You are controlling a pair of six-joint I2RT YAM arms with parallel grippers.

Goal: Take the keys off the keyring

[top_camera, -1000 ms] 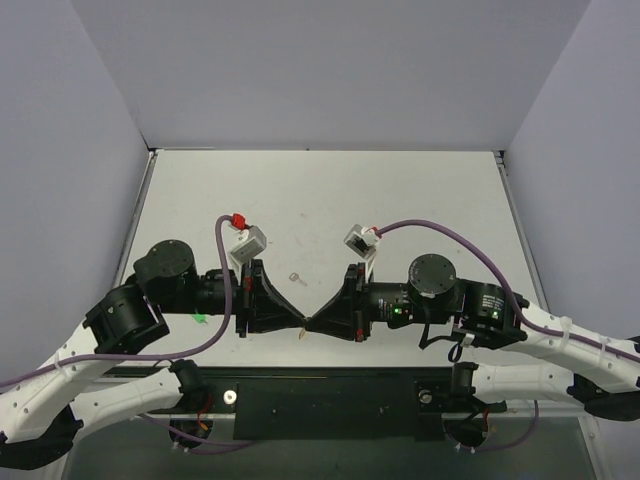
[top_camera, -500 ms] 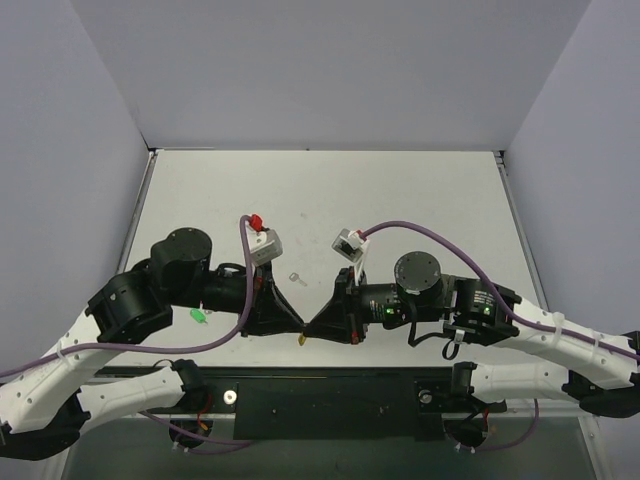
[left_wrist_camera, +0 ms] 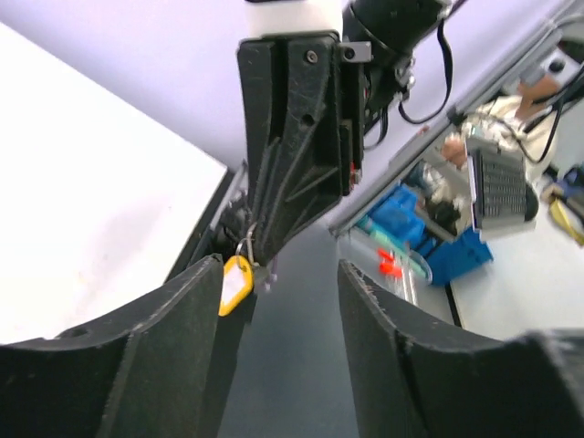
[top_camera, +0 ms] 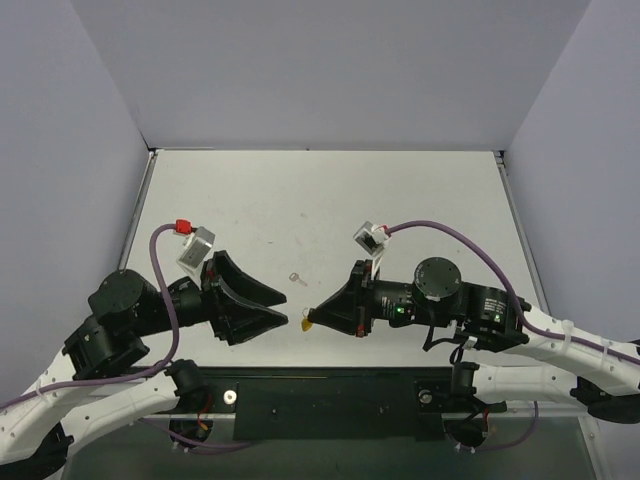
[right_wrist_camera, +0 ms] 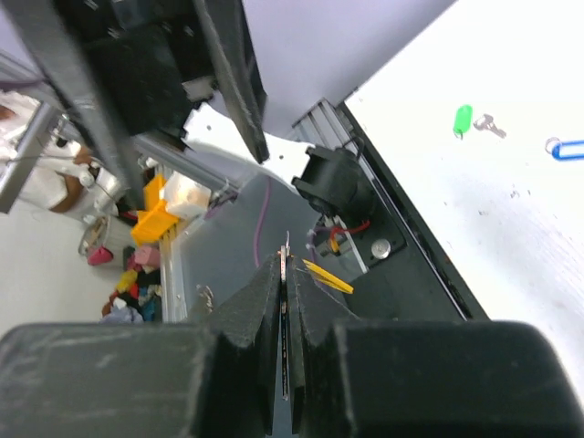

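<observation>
**Top view.** The left gripper (top_camera: pixel 287 307) points right, its jaws spread wide with nothing between them. The right gripper (top_camera: pixel 314 317) points left, its tip just beside the left fingertips, jaws pressed together on the keyring (top_camera: pixel 306 325). The keyring's yellow-orange tag hangs at that tip over the near edge of the table (top_camera: pixel 420 190). One small key (top_camera: pixel 295 277) lies by itself on the white surface, just far of the two tips and touching neither.

**Left wrist view.** The left gripper's own fingers (left_wrist_camera: pixel 182 328) stand well apart along the bottom edge. Beyond the gap, the right gripper (left_wrist_camera: pixel 258 248) reaches down from the top, closed on the thin metal ring of the keyring (left_wrist_camera: pixel 235 283). The tag dangles below the ring. A small grey speck just right of the tag is too small to identify.

**Right wrist view.** The right gripper's fingers (right_wrist_camera: pixel 246 319) meet with no gap, and the ring wire is pinched edge-on between them. The tag of the keyring (right_wrist_camera: pixel 327 276) juts out to the right of the tip. On the table at upper right lie a green tag (right_wrist_camera: pixel 464 119) with a silver key (right_wrist_camera: pixel 489 128) beside it. A blue tag (right_wrist_camera: pixel 568 148) lies at the frame edge.
</observation>
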